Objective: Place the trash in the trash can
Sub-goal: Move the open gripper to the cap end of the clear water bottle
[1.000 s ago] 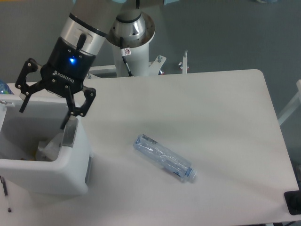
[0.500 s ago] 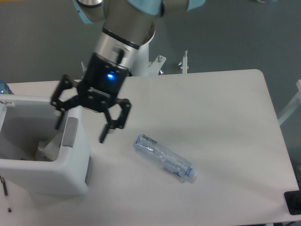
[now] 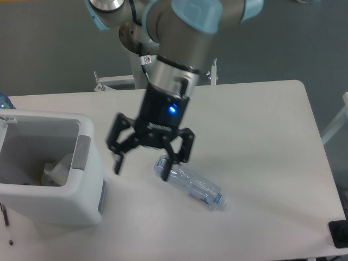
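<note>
A crushed clear bluish bottle (image 3: 191, 184) with a pale cap lies on the white table (image 3: 255, 136), cap toward the lower right. My gripper (image 3: 142, 166) hangs open and empty just left of the bottle's base, its right finger overlapping that end in this view. The white trash can (image 3: 51, 204) stands at the left edge, and a crumpled clear-white packet (image 3: 57, 169) lies inside it.
The robot's white base column (image 3: 142, 65) and metal brackets stand at the table's far edge. A dark object (image 3: 338, 234) sits at the lower right corner. A thin dark tool (image 3: 5, 217) lies in front of the bin.
The gripper has swung right, from over the trash can across the table to beside the bottle, staying open. The bottle has not moved.
</note>
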Robot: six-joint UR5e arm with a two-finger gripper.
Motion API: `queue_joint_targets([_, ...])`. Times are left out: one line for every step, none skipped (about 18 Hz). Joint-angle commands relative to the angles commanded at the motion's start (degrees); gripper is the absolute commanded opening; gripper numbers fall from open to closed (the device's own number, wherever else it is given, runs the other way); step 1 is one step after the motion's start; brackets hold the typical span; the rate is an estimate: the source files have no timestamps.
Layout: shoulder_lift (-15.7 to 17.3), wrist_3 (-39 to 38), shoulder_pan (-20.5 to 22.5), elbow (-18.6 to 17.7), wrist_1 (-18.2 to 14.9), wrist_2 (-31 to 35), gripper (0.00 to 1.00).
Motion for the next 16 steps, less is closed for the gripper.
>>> queue_joint_targets([-0.44,-0.09,0.88,-0.09,-0.52,0.18,1.0])
queue_joint_targets([-1.06,0.0,1.93,0.08,-1.75,0.62,1.0])
queue_joint_targets([-1.41,0.0,2.64,0.35,-3.15,1.23,1.0])
queue_joint_targets([-2.11,0.09,3.25,0.52,-4.38,1.93,1.0])
queue_joint_targets([-2.81,0.18,3.78,0.44,-5.44,3.24,1.0])
queue_joint_targets([-3.52,0.35,4.31,0.18,-6.49,5.08,1.0])
queue_joint_targets([-4.57,0.44,4.4,0.09,-7.63,7.28,1.0])
queue_joint_targets([-5.62,0.61,4.49,0.09,-8.6,9.56,1.0])
queue_joint_targets([-6.94,0.62,4.75,0.09,-9.05,11.85,1.0])
queue_joint_targets([-8.17,0.62,4.93,0.09,-9.14,13.78,1.0])
queue_joint_targets([-9.05,0.62,5.19,0.17,-9.14,15.11,1.0])
queue_joint_targets([-9.41,0.62,5.37,0.43,-9.4,15.47,1.0])
queue_joint_targets([-9.5,0.09,5.46,0.61,-9.4,15.47,1.0])
queue_joint_targets([-9.85,-0.17,5.37,0.53,-9.4,15.65,1.0])
queue_joint_targets([-10.63,-1.39,5.19,0.53,-9.4,16.08,1.0])
queue_joint_targets([-11.16,-3.23,5.11,0.61,-9.32,17.22,1.0])
